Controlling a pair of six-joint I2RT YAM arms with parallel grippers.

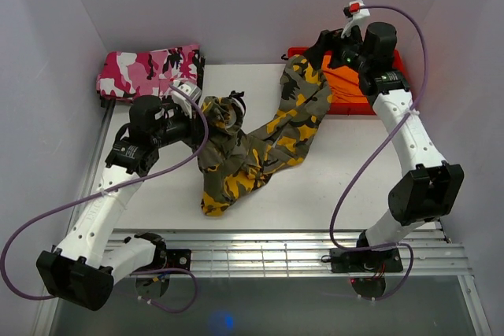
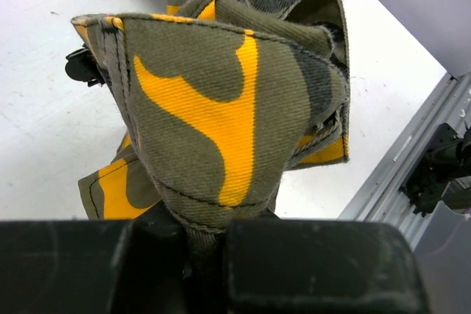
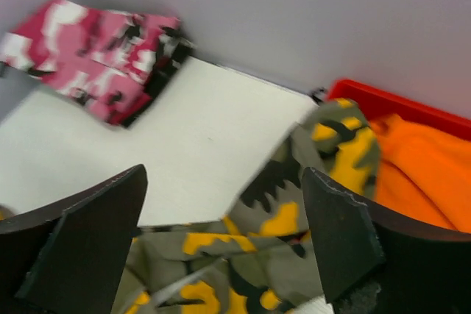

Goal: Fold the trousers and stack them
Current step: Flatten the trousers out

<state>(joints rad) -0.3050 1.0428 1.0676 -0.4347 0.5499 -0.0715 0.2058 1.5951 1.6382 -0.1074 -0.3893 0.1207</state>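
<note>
Olive, yellow and black camouflage trousers [image 1: 260,143] lie crumpled across the middle of the white table, one leg reaching up to the red tray. My left gripper [image 1: 206,120] is shut on a bunched edge of them [image 2: 213,108] and holds it lifted off the table. My right gripper [image 1: 324,51] is open and empty, above the far end of the trousers [image 3: 280,240] near the tray. Folded pink camouflage trousers [image 1: 148,70] lie at the back left; they also show in the right wrist view [image 3: 96,53].
A red tray [image 1: 394,64] at the back right holds orange cloth [image 1: 346,84], which also shows in the right wrist view [image 3: 427,167]. White walls close in the left, back and right. A metal rail [image 1: 283,253] runs along the table's near edge.
</note>
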